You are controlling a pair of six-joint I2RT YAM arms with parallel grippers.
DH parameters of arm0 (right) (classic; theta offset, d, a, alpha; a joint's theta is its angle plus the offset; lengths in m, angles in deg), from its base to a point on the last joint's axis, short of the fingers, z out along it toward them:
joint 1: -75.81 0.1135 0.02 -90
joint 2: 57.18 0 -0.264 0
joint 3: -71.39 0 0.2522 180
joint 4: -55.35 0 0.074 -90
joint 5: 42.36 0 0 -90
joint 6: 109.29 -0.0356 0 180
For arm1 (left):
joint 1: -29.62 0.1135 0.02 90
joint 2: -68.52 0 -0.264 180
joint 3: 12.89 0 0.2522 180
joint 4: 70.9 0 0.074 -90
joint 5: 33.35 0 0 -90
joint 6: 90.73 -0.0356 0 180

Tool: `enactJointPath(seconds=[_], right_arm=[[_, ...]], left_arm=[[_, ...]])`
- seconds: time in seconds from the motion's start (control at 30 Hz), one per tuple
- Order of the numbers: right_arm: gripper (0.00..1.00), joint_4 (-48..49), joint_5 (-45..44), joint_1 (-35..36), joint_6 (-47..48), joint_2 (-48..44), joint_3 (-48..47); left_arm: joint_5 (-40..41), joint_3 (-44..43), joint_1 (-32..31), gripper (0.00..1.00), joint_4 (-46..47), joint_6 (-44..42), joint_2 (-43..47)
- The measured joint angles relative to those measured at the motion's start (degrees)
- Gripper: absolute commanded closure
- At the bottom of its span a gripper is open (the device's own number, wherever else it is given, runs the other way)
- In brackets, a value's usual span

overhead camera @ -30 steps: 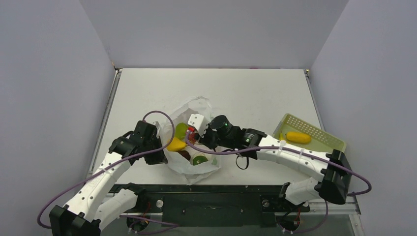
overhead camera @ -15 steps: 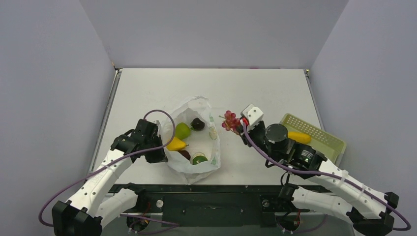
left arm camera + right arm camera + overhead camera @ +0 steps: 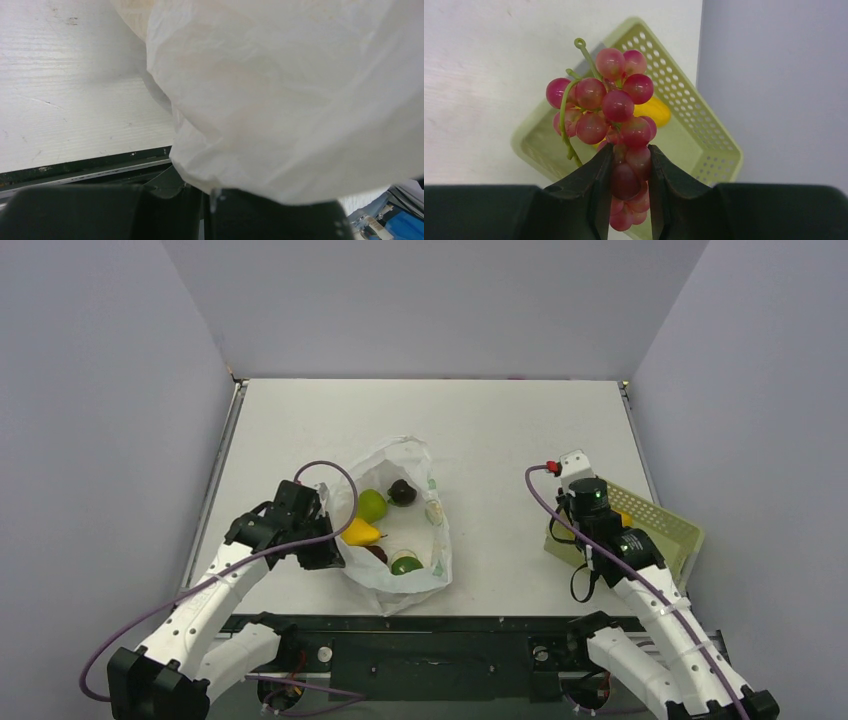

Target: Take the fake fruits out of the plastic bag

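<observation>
The plastic bag (image 3: 432,462) lies open mid-table, with a green pear (image 3: 371,505), a dark purple fruit (image 3: 402,491), a yellow lumpy piece (image 3: 359,532) and a green lime (image 3: 406,565) inside. My left gripper (image 3: 324,552) is shut on the bag's left rim. In the left wrist view the bag (image 3: 280,100) fills the upper right of the frame, a fold of it pinched between the jaws. My right gripper (image 3: 626,170) is shut on the red grape bunch (image 3: 614,107), holding it above the basket (image 3: 704,150). A yellow fruit (image 3: 656,111) lies in the basket behind the grapes.
The pale yellow-green perforated basket (image 3: 668,523) sits at the table's right edge, close to the right wall and partly under my right arm. Purple cables loop off both arms. The table's black front rail (image 3: 430,625) runs just below the bag.
My right arm has swung from inside the bag to the right, carrying the grape bunch out and over the basket. The left gripper has kept its hold on the bag.
</observation>
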Motion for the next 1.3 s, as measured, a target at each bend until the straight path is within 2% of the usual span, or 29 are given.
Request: enactJointPath(seconds=[0.2, 0.37, 0.5, 0.63, 0.83, 1.07, 1.3], right_arm=[[1.0, -4.83, 1.79, -9.2, 6.88, 4.04, 1.75], [1.0, -9.29, 1.64, -13.03, 14.19, 2.97, 4.85], [1.0, -12.2, 1.88, -13.75, 19.69, 1.75, 7.76], [1.0, -11.17, 3.21, -14.14, 23.06, 4.5, 8.41], [1.0, -7.82, 7.21, -14.45, 23.89, 11.13, 8.37], [1.0, -4.44, 11.43, -14.36, 24.0, 13.64, 8.09], [0.8, -1.2, 13.42, -12.68, 23.54, 16.79, 8.04]], left_arm=[[-2.21, -0.02, 0.31, 1.0, 0.02, -2.12, -1.2], [-4.13, -0.02, 0.31, 1.0, 0.0, -2.93, -1.03], [-6.62, 0.02, 0.31, 1.0, 0.07, -3.21, 0.02], [-8.55, 1.6, 0.31, 1.0, 0.5, -3.41, 1.99], [-9.99, 4.48, 0.31, 1.0, 0.94, -2.91, 3.76], [-10.4, 5.18, 0.31, 1.0, 1.53, -2.08, 4.5], [-8.92, 4.33, 0.31, 1.0, 1.42, -2.29, 3.23]])
